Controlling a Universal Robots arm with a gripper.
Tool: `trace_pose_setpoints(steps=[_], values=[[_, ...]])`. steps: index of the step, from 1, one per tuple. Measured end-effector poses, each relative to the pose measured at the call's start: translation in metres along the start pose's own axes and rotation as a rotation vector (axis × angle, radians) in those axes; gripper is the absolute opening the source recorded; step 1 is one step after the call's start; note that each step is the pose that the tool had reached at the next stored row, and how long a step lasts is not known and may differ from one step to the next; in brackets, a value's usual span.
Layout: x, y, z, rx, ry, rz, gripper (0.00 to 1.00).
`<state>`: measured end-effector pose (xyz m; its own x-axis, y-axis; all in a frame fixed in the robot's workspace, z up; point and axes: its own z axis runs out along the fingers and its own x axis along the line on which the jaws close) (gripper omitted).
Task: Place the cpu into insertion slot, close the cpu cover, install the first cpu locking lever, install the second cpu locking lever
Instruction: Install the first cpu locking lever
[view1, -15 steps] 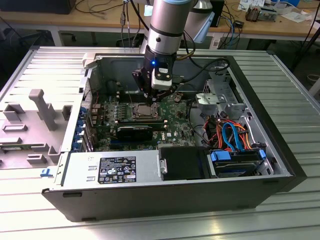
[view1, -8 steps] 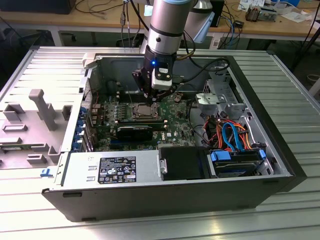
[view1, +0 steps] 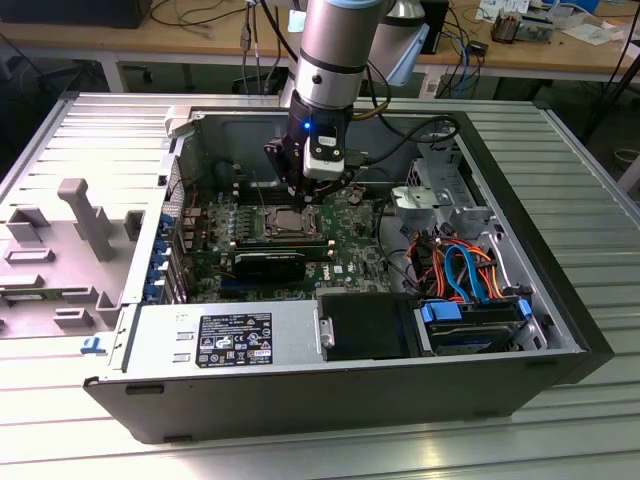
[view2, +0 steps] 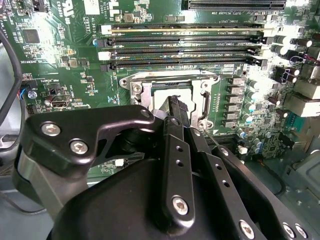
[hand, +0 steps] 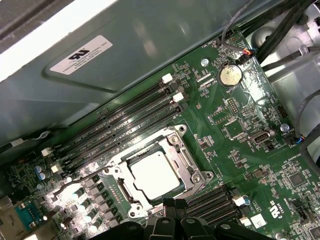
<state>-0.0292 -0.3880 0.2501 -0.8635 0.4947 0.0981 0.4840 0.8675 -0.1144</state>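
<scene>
The cpu (hand: 154, 176), a flat square with a silvery top, lies in the insertion slot (hand: 116, 174) on the green board. The cpu cover (hand: 186, 165), a thin silvery frame, lies down around it. A thin metal locking lever (hand: 82, 179) sticks out from one corner of the socket. My gripper (hand: 173, 204) hovers just off the socket's edge, its black fingertips together with nothing between them. In the second wrist view the gripper (view2: 177, 106) hides part of the cpu (view2: 161, 94). The exterior view has the gripper (view1: 308, 198) just above the slot (view1: 283, 222) inside the open computer case.
Long black memory slots (hand: 120, 120) run beside the socket. The case wall (hand: 150, 55) stands close behind them. A black block (view1: 365, 325), blue and orange cables (view1: 465, 270) and a drive cage (view1: 440, 195) fill the exterior view's right.
</scene>
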Motion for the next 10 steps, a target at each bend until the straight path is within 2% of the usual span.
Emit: trace_pose_setpoints(steps=[10], values=[[0.0000,0.0000,0.0000,0.0006,-0.0008,-0.007,0.11]])
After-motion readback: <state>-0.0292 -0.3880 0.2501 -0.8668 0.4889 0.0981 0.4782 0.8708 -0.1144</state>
